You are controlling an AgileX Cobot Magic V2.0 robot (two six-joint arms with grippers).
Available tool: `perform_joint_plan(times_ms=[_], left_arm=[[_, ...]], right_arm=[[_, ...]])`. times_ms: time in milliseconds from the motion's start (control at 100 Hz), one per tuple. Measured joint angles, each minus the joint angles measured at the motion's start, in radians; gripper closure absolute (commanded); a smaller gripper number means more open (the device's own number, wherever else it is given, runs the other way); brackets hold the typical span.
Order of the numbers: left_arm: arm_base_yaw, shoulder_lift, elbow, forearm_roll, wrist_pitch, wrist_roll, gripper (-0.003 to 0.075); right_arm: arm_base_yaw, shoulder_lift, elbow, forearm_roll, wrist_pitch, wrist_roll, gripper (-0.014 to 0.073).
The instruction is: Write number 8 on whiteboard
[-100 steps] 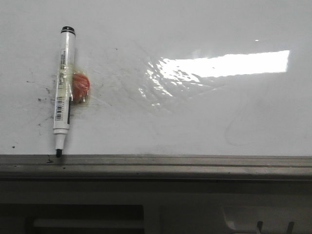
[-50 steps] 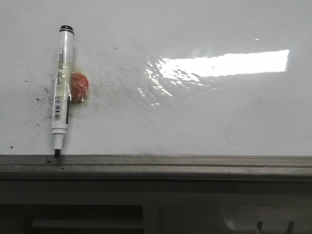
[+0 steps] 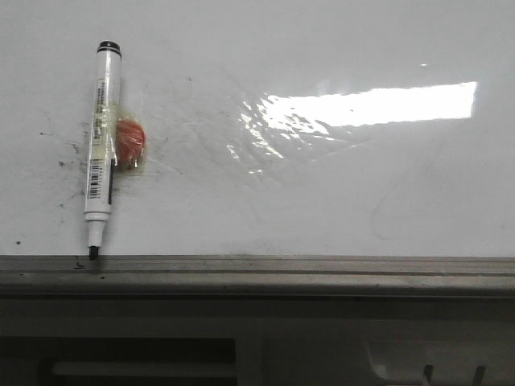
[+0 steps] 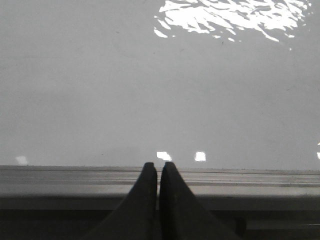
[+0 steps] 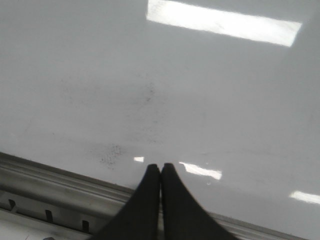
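A white marker pen (image 3: 100,149) lies on the left, standing almost straight up and down. Its black tip points down and sits right at the grey metal ledge (image 3: 322,273). The pen's other end is black too. On its side there is a barcode label. A small orange-red blob (image 3: 131,141) sticks to the pen's right side — clear, yellowish tape wraps over both. Little black specks (image 3: 64,165) dot the surface left of the pen — a bright strip of glare (image 3: 370,106) shines far to the right
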Motion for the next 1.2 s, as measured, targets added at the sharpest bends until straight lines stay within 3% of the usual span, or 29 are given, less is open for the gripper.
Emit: perform_joint_plan(times_ms=[530,680,820,980,1130,1200], left_arm=[[0.0,0.0,0.0,0.0,0.0,0.0,0.0741],[0.0,0.0,0.0,0.0,0.0,0.0,0.0741],[0.0,0.0,0.001,-0.019,-0.008,0.0,0.0741],[0.0,0.0,0.002,-0.345,-0.047,0.0,0.0741],[0.0,0.0,0.002,-0.684,-0.15,0.0,0.0741],[0.0,0.0,0.002,-0.775,-0.185,0.0,0.0741]], right_arm=[[0.0,0.0,0.0,-0.002,-0.008,0.0,0.0643],[0.0,0.0,0.0,-0.002,-0.091,0.0,0.0643],[0.0,0.0,0.0,0.162,-0.223,0.0,0.0643],[0.0,0.0,0.0,0.404,-0.302,0.0,0.0643],[0.0,0.0,0.0,0.502,-0.308,0.0,0.0643],[0.0,0.0,0.0,0.557,-0.312,0.0,0.0643]])
